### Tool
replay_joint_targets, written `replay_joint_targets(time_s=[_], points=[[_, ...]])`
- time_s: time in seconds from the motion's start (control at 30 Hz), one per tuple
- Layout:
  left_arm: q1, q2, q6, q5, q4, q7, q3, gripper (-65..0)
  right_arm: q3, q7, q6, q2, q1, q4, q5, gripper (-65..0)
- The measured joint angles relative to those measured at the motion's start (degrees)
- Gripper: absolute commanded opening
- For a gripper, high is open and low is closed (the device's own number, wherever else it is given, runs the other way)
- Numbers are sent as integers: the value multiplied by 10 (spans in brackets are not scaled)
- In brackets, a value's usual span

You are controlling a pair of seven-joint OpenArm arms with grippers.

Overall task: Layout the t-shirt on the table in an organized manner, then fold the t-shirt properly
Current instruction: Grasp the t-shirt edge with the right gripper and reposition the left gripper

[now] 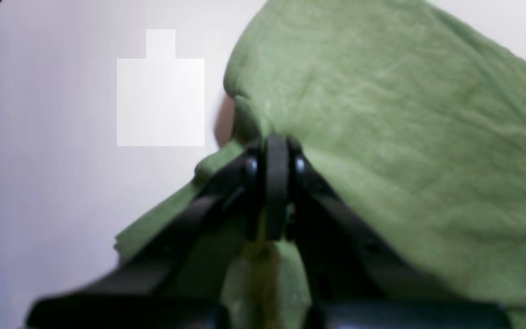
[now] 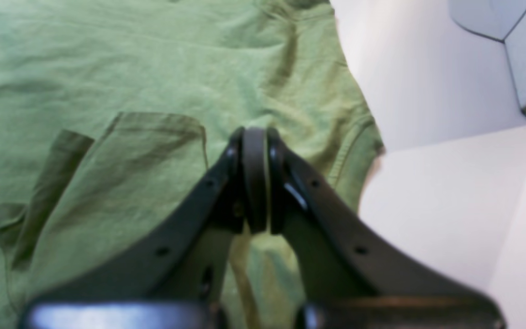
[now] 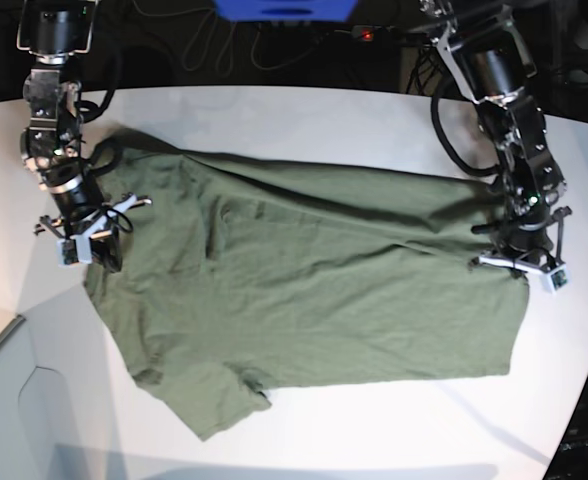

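The olive-green t-shirt (image 3: 314, 290) lies spread and wrinkled across the white table (image 3: 304, 120), its hem toward the right of the base view and a sleeve (image 3: 209, 400) toward the front. At the hem corner, my left gripper (image 3: 512, 262) is shut on the cloth. The left wrist view shows its jaws (image 1: 276, 146) pinching a raised fold of the t-shirt (image 1: 404, 114). My right gripper (image 3: 102, 255) is shut at the opposite, shoulder end. In the right wrist view its closed tips (image 2: 255, 137) hover above the t-shirt (image 2: 107, 68) near a sleeve hem, with cloth showing between the fingers.
The table's curved edge runs along the front left, with grey floor (image 3: 24, 420) beyond it. A blue object (image 3: 284, 8) and dark cables sit behind the far edge. White tabletop (image 2: 427, 183) shows beside the sleeve in the right wrist view.
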State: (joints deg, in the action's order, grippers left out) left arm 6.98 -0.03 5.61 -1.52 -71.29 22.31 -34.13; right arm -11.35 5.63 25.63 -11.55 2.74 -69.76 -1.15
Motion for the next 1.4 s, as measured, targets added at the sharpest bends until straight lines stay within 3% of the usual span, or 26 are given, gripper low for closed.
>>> replay_joint_targets(time_s=[0.17,0.2,0.23,0.3,0.4,0.87,1.1,1.3,1.4], points=[[-8,0,0,0,0,2,-1,-649,2,-2,0,0,22,-23,-1,-397],[-8,0,0,0,2,1,-1,-649,2,-56,-256,5,32,-36,11,-365],[-7,0,0,0,6,-3,-1,-649,2,0,0,12,37,-43,1,-332],[-5,-3,0,2,25,-2,-1,-649,2,0,0,28,40,-56,0,-294],[-6,-2,0,2,36,0,-1,-649,6,2,0,38,38,-57,1,-288],[-7,-3,0,2,37,0,-1,-643,20,0,0,33,54,-34,0,-287],[-15,-3,0,0,37,-3,-1,-508,18,0,0,33,59,-25,0,-287],[-19,-1,0,0,37,-2,-1,-522,18,0,0,33,62,-24,0,-287],[-18,-2,0,0,37,-2,-1,-595,18,0,0,33,62,-23,0,-287]])
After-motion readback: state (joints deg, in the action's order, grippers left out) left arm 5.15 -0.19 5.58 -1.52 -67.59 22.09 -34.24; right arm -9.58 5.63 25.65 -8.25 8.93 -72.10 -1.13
